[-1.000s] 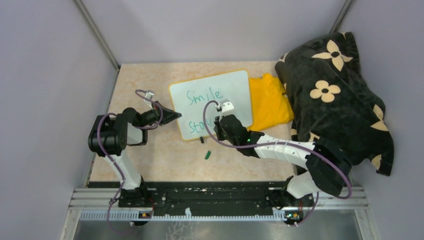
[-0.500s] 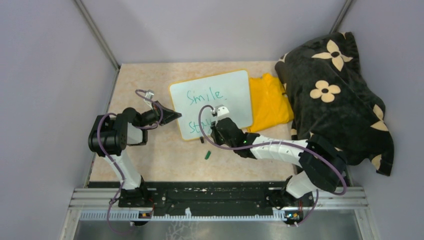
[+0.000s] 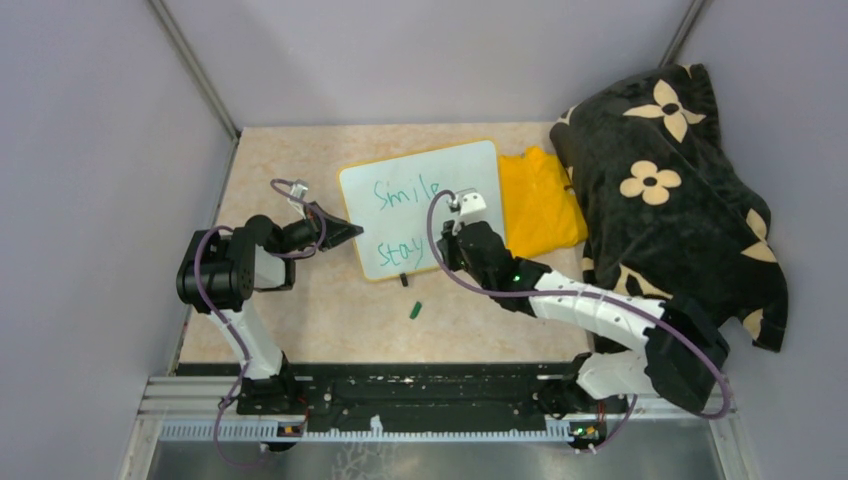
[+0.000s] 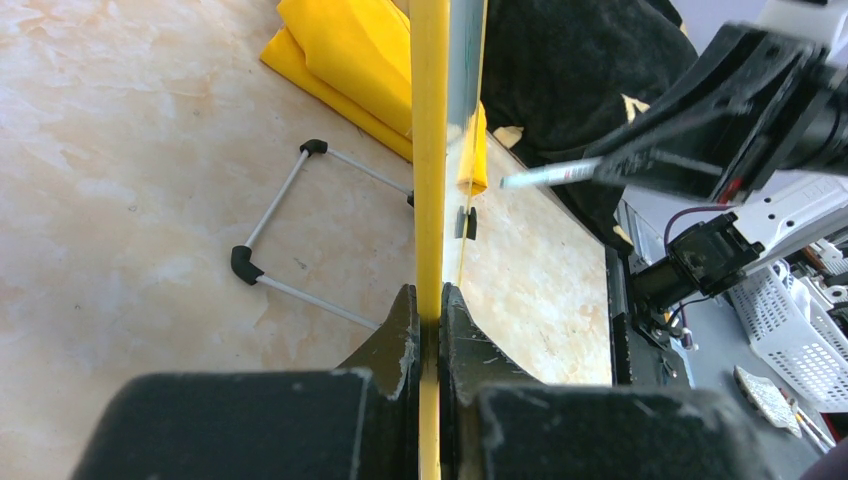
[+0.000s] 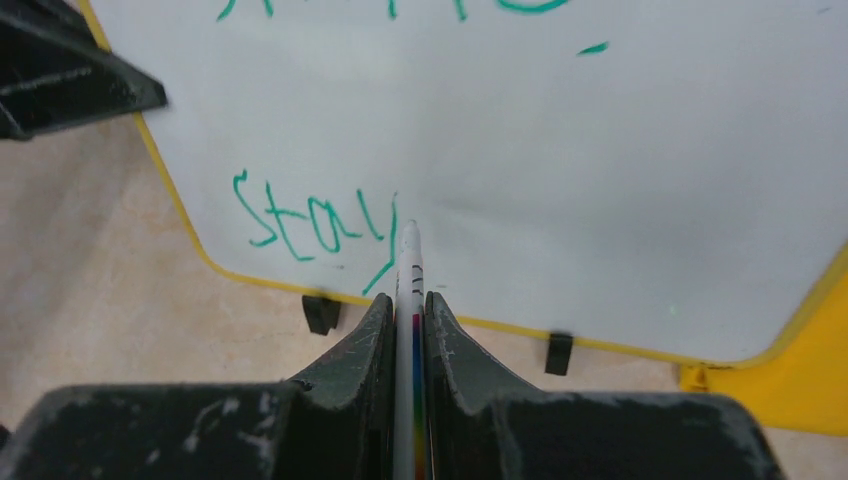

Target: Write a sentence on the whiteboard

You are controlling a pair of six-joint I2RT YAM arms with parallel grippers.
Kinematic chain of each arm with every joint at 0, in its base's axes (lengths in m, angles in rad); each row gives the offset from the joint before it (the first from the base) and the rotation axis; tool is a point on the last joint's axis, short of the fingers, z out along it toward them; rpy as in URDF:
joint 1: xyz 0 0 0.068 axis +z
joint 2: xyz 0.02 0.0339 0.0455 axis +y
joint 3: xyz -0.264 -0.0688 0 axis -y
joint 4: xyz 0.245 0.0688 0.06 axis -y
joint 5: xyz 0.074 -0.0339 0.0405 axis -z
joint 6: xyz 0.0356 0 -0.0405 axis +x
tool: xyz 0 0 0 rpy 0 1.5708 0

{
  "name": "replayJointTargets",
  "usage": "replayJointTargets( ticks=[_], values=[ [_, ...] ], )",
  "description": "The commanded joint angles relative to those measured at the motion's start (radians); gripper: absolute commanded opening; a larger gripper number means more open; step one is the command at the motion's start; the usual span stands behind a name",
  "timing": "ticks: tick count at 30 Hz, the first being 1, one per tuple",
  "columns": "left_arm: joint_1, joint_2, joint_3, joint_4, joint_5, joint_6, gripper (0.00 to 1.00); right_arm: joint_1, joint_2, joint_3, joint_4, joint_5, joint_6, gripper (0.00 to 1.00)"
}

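Whiteboard [image 3: 455,185]: stands propped and tilted back near the middle of the table's [image 3: 300,310] far edge, writing face toward the arms; a yellow cloth [image 3: 535,205] lies just beside it on the right
Left fingers [image 4: 395,335]: pressed together on the board's yellow frame at its left edge, in my judgement to brace the board so that pen strokes cannot push or turn it
Right fingers [image 5: 365,350]: pinching a marker [image 5: 410,270] between them, its barrel running out along the gap and aimed at the lower line
Sentence [image 5: 310,225]: green "Smile" above and "stay" below; the white space to the right of "stay" is bare, so I judge the second line unfinished
Supports: two black feet [image 5: 320,312] under the lower edge and a wire stand [image 4: 290,235] behind explain the lean
Cap: a small green piece [image 3: 415,310], likely the marker's cap, lies on the table nearer the arms
Hidden: from above the right wrist covers the board's lower right; the right wrist view cuts off most of "Smile"
Hard to tell: whether the tip touches the board; seen edge-on from the left wrist it looks just off the surface, beside the tail of the "y"
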Motion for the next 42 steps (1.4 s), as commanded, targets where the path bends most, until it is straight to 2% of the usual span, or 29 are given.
replayJointTargets(
  ticks=[1,23,42],
  values=[
    [-0.028,0.029,0.005,0.131,0.008,0.054,0.00,-0.054,-0.086,-0.003,0.026,0.071,-0.030,0.00],
    [-0.029,0.027,0.004,0.116,0.008,0.064,0.00,-0.052,0.018,0.079,0.115,0.061,-0.066,0.00],
    [-0.028,0.026,0.006,0.116,0.008,0.063,0.00,-0.052,0.057,0.064,0.081,0.083,-0.039,0.00]
  ],
)
